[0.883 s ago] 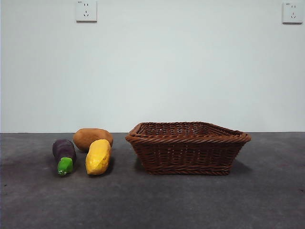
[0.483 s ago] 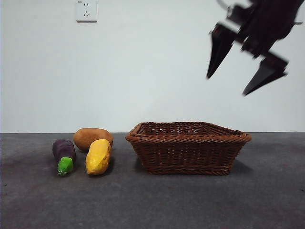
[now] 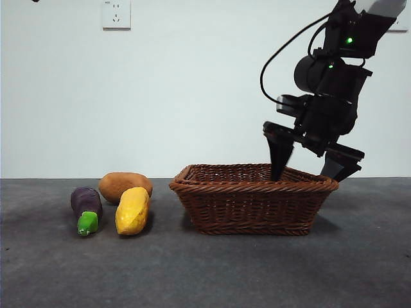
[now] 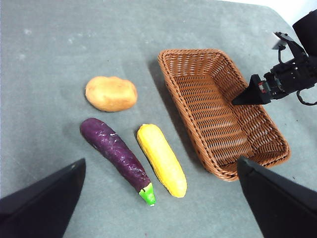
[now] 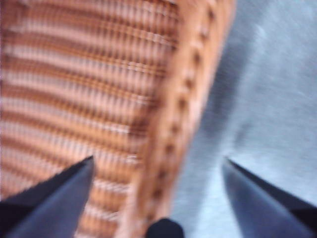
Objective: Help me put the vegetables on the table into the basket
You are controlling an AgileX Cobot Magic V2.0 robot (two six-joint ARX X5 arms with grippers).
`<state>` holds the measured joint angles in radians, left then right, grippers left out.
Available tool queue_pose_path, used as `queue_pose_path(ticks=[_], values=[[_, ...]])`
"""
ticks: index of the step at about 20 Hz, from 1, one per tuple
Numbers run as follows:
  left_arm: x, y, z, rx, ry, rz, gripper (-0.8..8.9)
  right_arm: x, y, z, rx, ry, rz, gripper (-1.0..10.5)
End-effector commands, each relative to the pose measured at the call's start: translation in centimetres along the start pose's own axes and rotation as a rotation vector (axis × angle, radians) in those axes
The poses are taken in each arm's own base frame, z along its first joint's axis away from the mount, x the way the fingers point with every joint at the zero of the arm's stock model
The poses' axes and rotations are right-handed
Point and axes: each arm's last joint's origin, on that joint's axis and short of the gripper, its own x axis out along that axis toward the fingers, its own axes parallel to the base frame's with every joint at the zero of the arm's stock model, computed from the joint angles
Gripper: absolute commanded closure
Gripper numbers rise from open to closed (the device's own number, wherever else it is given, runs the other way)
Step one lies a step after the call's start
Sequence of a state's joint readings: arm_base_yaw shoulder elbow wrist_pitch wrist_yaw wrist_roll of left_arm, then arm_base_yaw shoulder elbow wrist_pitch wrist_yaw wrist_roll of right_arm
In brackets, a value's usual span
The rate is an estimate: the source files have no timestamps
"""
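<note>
The purple eggplant (image 3: 87, 206) (image 4: 115, 151), the brown potato (image 3: 125, 185) (image 4: 111, 93) and the yellow bumpy vegetable (image 3: 132, 210) (image 4: 161, 159) lie close together on the table (image 3: 205, 269), left of the wicker basket (image 3: 253, 199) (image 4: 171, 82). My right gripper (image 3: 307, 172) (image 5: 158, 161) is open and has come down on the basket's right end. One jaw is inside the basket and the other outside, straddling the rim (image 5: 178, 129). My left gripper (image 4: 161, 163) hangs open high above the vegetables, holding nothing.
The basket is empty inside. A white wall with two power outlets (image 3: 116, 14) stands behind the table. The right arm (image 4: 287, 74) reaches over the basket's far end in the left wrist view.
The right arm came into view from the upper right and dropped down to the basket's right rim. The vegetables and the basket have not moved.
</note>
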<state>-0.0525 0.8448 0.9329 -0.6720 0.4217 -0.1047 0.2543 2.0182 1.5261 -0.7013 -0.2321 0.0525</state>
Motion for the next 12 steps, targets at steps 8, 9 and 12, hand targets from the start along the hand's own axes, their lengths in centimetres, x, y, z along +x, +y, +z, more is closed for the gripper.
queue_pose_path(ticks=[8, 9, 12], values=[[0.32, 0.17, 0.09, 0.000, 0.006, 0.005, 0.60, 0.82, -0.14, 0.06, 0.033, 0.001, -0.012, 9.6], [0.44, 0.23, 0.10, -0.003, 0.010, 0.005, 0.60, 0.82, -0.14, 0.09, 0.050, -0.002, -0.011, 9.6], [0.90, 0.43, 0.01, -0.021, 0.038, 0.008, 0.60, -0.04, 0.13, 0.22, 0.049, -0.020, 0.016, 9.6]])
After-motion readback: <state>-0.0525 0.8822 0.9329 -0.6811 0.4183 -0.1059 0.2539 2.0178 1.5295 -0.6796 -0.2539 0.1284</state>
